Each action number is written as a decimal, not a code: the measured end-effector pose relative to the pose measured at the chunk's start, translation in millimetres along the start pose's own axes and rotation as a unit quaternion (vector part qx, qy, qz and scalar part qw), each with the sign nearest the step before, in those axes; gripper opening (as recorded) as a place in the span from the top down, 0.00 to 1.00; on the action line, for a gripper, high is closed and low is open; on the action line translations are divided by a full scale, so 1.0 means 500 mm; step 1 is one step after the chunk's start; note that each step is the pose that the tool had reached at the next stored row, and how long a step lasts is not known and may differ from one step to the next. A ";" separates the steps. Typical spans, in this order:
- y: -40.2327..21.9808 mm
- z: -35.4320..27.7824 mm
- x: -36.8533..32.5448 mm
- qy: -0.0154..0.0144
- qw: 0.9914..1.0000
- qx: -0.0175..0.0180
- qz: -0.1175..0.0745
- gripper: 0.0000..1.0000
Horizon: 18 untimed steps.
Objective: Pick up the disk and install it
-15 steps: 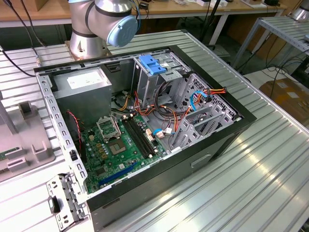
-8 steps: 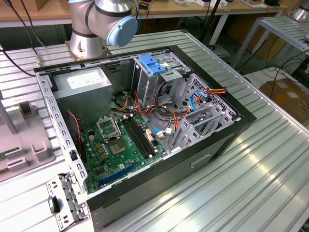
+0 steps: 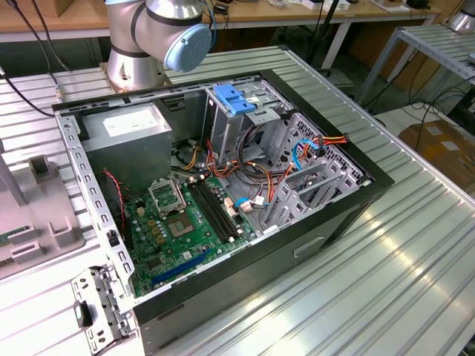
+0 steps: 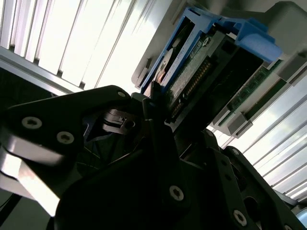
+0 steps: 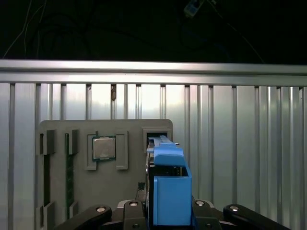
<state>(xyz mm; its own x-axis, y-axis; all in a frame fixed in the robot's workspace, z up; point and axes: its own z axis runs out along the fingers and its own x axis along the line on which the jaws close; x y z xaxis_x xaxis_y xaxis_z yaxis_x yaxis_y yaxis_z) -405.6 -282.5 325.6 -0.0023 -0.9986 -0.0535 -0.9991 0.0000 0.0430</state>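
Note:
The disk (image 5: 168, 191) stands on edge between my gripper's (image 5: 165, 213) black fingers, with its blue plastic rail facing the camera in the first wrist view. In the second wrist view the disk (image 4: 192, 62) shows its silver face, its circuit-board side and its blue rails, and one finger (image 4: 156, 98) presses against its end. My gripper (image 4: 163, 112) is shut on it. The disk's far end is at a dark slot in the grey holder tray (image 5: 62, 134); I cannot tell whether it still touches the slot.
The tray also holds a processor chip (image 5: 103, 147) and memory sticks (image 5: 69, 167). In the exterior view the open computer case (image 3: 356, 215) lies on the ribbed metal table, with an upright cage and blue latch (image 3: 236, 100), a grey power supply box (image 3: 126, 133) and loose cables.

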 end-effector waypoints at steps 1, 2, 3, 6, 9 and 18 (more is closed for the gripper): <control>0.000 -0.001 0.000 0.000 1.000 0.000 0.000 0.64; 0.000 -0.002 0.000 0.000 1.000 0.000 0.000 0.64; 0.000 -0.003 0.000 0.000 1.000 0.000 0.000 0.64; 0.000 -0.005 0.000 0.000 1.000 0.000 0.000 0.64; 0.000 -0.008 0.000 0.000 1.000 0.000 0.000 0.64; 0.001 -0.015 -0.001 0.000 1.000 0.000 0.000 0.64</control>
<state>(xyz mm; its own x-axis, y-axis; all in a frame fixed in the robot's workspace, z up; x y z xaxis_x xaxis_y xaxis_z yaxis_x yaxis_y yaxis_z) -405.6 -282.5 333.2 -0.0023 -0.9986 -0.0535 -0.9991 0.0000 0.0430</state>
